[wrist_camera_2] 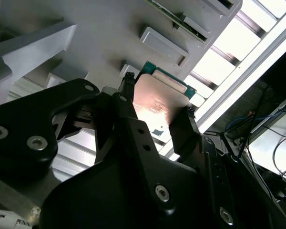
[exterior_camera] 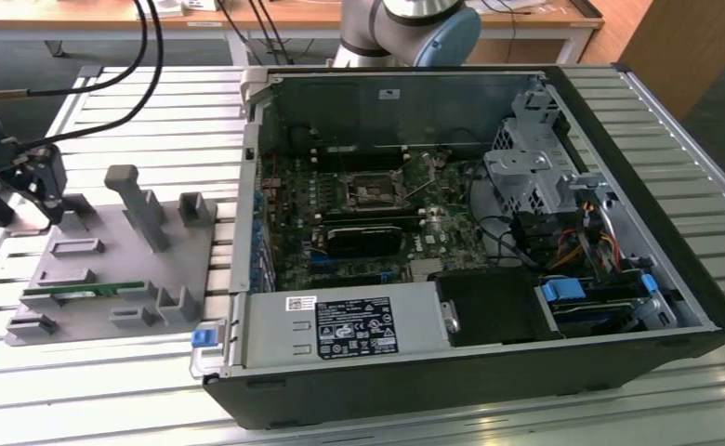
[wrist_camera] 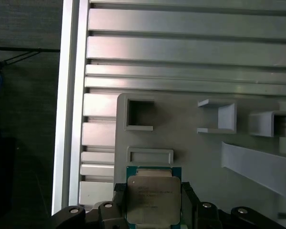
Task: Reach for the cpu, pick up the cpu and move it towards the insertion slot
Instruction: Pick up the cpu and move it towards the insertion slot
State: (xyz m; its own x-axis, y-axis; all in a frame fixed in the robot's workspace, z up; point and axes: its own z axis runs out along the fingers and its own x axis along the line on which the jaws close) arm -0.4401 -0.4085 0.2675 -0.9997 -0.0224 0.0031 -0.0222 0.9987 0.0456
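1. At the exterior view's left, the gripper (exterior_camera: 47,206) hangs over the left edge of the grey fixture tray (exterior_camera: 114,265).
2. In the first wrist view its black fingers (wrist_camera: 118,202) press on opposite edges of the cpu (wrist_camera: 153,198), clamped on it. The chip is lifted clear of the tray.
3. A green memory stick (exterior_camera: 84,292) lies on the tray.
4. Near the exterior view's centre, the insertion slot (exterior_camera: 373,190) sits on the motherboard (exterior_camera: 443,232) inside the open computer case (exterior_camera: 462,390), well apart from the gripper.

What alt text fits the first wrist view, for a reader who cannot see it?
The gripper grips the cpu, a silvery square chip on a green base, by two opposite edges over a gray fixture plate. Beyond the plate lies a slatted aluminium table.
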